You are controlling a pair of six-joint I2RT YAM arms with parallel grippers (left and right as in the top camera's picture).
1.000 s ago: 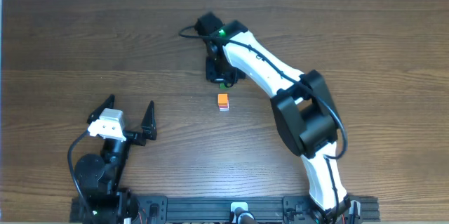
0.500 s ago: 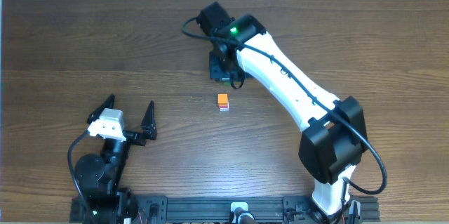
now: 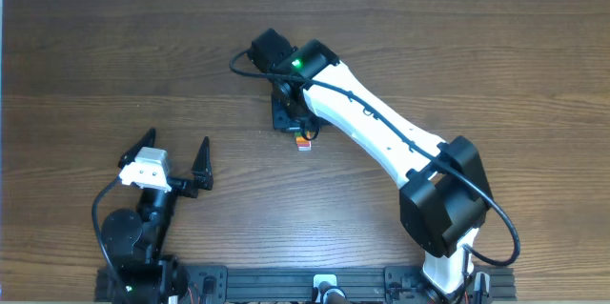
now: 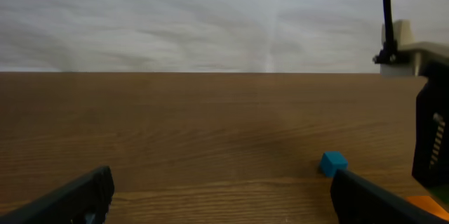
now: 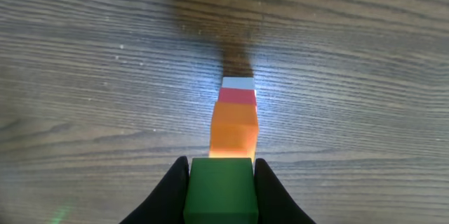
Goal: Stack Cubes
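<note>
No lettering, number or label is legible anywhere: the green cube (image 5: 221, 189), orange cube (image 5: 235, 129), blue cube (image 4: 334, 162) and wooden table (image 3: 95, 37) show plain, unmarked faces.

Even lighting, with bright glare on the tabletop (image 5: 295, 69).

Dark-brown wood-grain tabletop (image 3: 95, 37) spans the bkgd, w/ a pale, faintly creased white backdrop (image 4: 175, 20) rising behind its far edge, evenly lit.
</note>
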